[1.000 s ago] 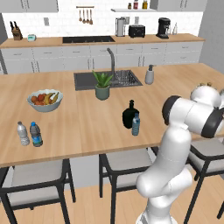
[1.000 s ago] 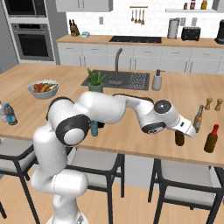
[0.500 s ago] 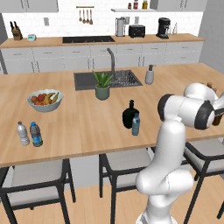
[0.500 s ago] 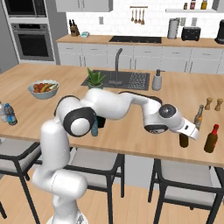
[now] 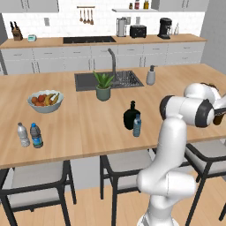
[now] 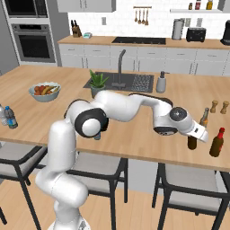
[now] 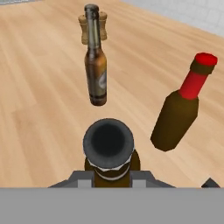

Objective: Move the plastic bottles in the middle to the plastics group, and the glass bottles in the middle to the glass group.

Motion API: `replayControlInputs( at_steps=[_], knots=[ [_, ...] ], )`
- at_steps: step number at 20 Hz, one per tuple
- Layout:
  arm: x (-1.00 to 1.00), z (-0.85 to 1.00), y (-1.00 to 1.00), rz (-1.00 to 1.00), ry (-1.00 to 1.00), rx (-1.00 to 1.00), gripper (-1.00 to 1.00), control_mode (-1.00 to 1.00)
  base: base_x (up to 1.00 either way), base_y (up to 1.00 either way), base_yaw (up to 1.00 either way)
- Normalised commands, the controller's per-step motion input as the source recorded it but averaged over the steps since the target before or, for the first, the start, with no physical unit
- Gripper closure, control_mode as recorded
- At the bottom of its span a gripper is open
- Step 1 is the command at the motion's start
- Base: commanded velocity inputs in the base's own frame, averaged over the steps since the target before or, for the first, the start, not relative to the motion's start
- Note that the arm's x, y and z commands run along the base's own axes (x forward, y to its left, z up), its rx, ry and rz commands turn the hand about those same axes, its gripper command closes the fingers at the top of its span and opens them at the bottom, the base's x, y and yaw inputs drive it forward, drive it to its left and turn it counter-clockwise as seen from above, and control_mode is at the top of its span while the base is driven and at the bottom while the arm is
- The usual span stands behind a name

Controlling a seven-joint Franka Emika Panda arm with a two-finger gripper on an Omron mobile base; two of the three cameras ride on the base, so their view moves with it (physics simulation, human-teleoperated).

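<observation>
The gripper [image 6: 196, 134], jaws pinching the dark-brown beer bottle [image 7: 109, 151], should lower it upright onto the worktop [image 6: 134, 134] beside the tall glass bottle [image 7: 96, 65], clear of the red-capped bottle [image 7: 181, 105].

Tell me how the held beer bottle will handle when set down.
The beer bottle is tall and slim, so it would probably tip if nudged high. It looks like rigid glass, likely slippery and breakable against the close red-capped bottle.

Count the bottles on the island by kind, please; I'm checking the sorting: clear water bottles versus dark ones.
Clear water bottles: 3 (greyish-clear bottle, dark-blue-labelled bottle, pale-blue bottle)
Dark bottles: 4 (black flask, brown bottle in the jaws, slim bottle, red-capped bottle)
Total: 7
</observation>
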Motion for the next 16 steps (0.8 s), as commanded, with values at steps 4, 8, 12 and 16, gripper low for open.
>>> replayControlInputs(
  at_steps=[4,8,12,16],
  knots=[
    [0.08,-0.31,-0.16,0.0,0.0,0.0,1.0,-1.0,0.0,0.0,0.0],
    [0.04,-0.29,-0.12,0.0,0.0,0.0,1.0,-1.0,0.0,0.0,0.0],
    [0.01,-0.34,-0.07,0.0,0.0,0.0,1.0,-1.0,0.0,0.0,0.0],
    [0.03,-0.47,-0.09,0.0,0.0,0.0,1.0,-1.0,0.0,0.0,0.0]
  ],
)
